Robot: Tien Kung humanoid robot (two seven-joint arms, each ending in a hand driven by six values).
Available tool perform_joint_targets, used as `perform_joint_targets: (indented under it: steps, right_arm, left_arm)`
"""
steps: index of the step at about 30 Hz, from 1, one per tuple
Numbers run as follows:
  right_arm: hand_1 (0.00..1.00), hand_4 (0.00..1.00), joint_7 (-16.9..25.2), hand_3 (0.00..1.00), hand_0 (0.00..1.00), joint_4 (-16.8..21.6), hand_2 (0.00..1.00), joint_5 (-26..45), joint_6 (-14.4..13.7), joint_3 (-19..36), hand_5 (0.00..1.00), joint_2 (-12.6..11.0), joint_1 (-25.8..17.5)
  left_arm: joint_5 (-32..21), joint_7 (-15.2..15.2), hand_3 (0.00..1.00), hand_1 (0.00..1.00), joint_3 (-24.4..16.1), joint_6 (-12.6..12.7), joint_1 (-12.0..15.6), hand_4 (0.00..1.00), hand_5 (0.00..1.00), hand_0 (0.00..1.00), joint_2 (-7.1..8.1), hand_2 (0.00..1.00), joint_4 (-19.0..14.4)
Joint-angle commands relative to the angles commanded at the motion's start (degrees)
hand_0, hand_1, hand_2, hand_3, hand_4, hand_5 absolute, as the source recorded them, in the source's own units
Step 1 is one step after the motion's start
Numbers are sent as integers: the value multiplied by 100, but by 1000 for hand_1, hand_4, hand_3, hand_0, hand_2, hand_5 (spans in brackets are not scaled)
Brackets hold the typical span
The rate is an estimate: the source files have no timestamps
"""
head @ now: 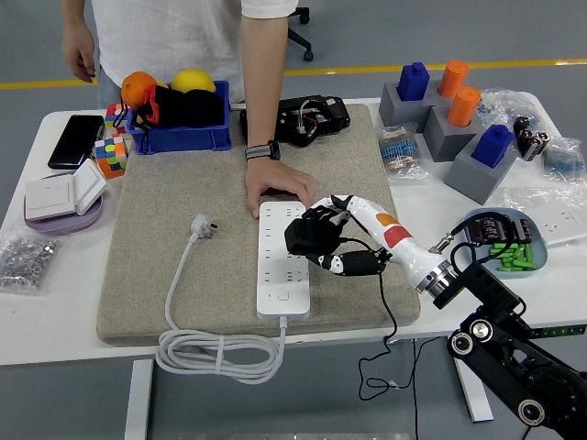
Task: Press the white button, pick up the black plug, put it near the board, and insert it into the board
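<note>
The white power strip (282,261) lies in the middle of the frame on the grey felt mat (156,229), its long axis running from the top of the picture toward the bottom, the cord end nearest the table's front edge. Its white cable (215,353) loops in a coil over the mat's lower edge, then runs up the left side to a white plug (202,226) lying on the mat, prongs pointing to the upper right.

The right hand (321,240), coming in from the lower right, sits over the strip's right half with its fingers curled tight around the black plug (303,236); a thin black wire (385,321) trails from it down over the mat's front edge. Which way the plug's prongs face I can't make out. At the strip's top end a person's hand (278,186) presses down flat, holding it in place.

In the upper left, a blue bin (179,137) holds an orange, a yellow fruit and something black. At right, a blue dish (541,252) holds green pieces and dark cylinders. A purple plate (64,218) at left carries white switch plates.

The mat's left half is mostly bare, apart from the white plug and its cable.
</note>
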Motion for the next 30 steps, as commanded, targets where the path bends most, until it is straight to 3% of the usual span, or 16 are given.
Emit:
perform_joint_targets:
  steps: [10,30]
  right_arm:
    - [267,658,-427,526,343,-48,371,-860,-127,-332,2,-4,188]
    - [264,664,-979,530,336,-262,367,-777,-128,-589,2,57,253]
  left_arm:
    - [6,4,586,495,4,-4,-6,565,273,469,7,500,0]
    - [-11,6,586,497,21,-5,1,567,273,472,3,499,0]
